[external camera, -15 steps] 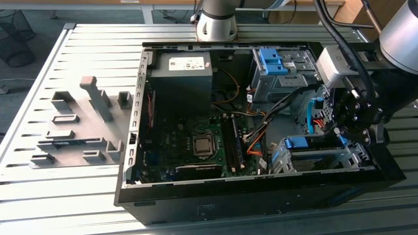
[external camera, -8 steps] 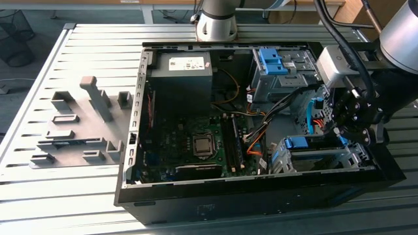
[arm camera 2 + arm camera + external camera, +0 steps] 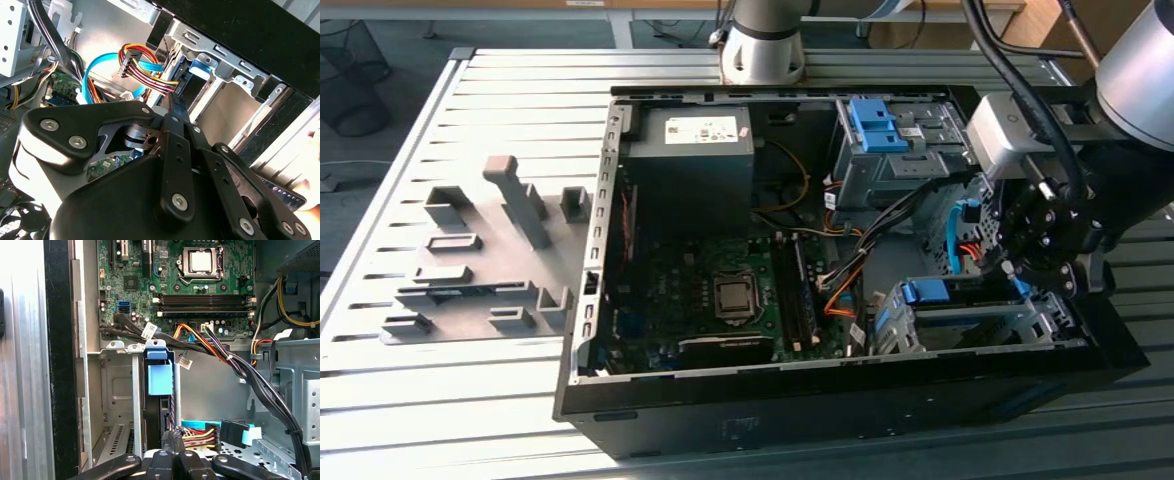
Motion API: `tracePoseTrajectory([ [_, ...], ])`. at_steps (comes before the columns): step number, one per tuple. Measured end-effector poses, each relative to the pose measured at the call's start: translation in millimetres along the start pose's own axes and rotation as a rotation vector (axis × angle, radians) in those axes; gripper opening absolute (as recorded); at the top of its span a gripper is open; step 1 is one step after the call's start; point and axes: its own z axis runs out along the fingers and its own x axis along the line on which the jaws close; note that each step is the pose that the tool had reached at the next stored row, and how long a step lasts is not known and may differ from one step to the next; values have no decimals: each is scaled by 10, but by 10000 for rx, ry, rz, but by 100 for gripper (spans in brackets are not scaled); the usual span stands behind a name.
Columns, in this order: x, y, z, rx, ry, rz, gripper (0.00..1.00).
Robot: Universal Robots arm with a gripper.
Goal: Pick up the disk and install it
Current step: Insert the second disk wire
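The disk [image 3: 160,380] stands on edge in the lower drive cage [image 3: 117,390] of the open computer case, with its blue rail and tab facing out. In the exterior view the disk [image 3: 937,292] shows as a blue patch in the cage at the case's right front corner. My gripper [image 3: 171,439] is shut, its two black fingertips pressed together right at the disk's outer edge. The second wrist view shows the gripper [image 3: 174,102] pointing at the disk's blue tab [image 3: 200,67]. Seen from outside, my gripper [image 3: 1034,280] hangs just above the cage.
Bundled red, yellow and black cables [image 3: 220,352] and a blue flat cable [image 3: 92,75] run close beside the cage. A blue bracket [image 3: 874,125] sits in the upper cage. A black box with a white sticker [image 3: 687,150] and the motherboard [image 3: 720,290] fill the case's left. A grey fixture plate [image 3: 480,260] lies on the table.
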Motion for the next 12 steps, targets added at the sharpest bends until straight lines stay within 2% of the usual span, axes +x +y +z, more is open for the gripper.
tracePoseTrajectory([
  [3, 1, 17, 0, 0, -1, -1, 11],
  [6, 3, 69, -2, 0, 0, 0, 11],
  [9, 4, 77, -4, 0, 0, -1, 11],
  [12, 0, 76, -48, 0, 0, -1, 11],
])
